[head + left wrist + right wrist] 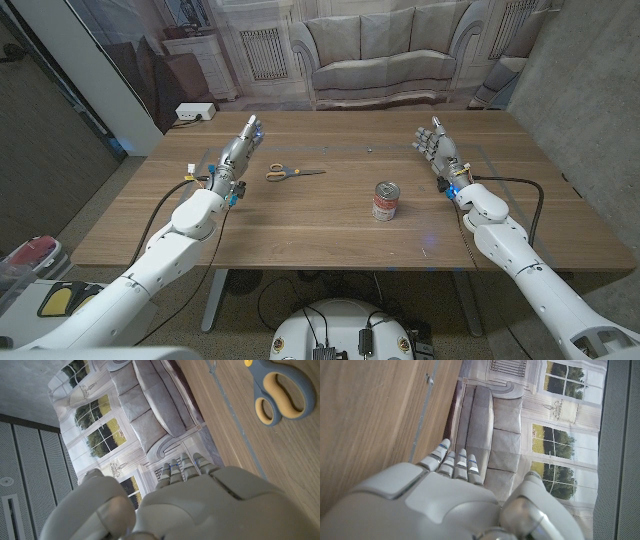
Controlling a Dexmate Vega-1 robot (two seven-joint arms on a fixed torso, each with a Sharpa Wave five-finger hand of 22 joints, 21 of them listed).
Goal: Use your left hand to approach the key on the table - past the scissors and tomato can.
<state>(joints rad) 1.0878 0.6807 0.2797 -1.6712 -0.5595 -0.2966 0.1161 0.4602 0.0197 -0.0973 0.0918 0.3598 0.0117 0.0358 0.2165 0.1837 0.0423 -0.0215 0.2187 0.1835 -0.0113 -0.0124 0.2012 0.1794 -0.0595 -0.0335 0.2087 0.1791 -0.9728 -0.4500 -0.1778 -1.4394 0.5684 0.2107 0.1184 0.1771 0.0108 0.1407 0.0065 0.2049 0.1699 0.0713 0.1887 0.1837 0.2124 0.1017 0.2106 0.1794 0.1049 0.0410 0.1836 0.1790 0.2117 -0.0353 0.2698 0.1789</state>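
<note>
The left hand [240, 150] holds nothing, fingers [250, 127] straight. The scissors [292, 173] lie just beside them; the can [386, 200] stands farther rightward. The tiny speck [369, 149] beyond may be the key.

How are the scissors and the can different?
The scissors lie flat on the table; the tomato can stands upright. The scissors are thin with orange-and-grey handles; the can is round with a red-and-white label. The scissors lie close to the left hand; the can stands nearer the right hand. Neither hand touches either of them.
</note>
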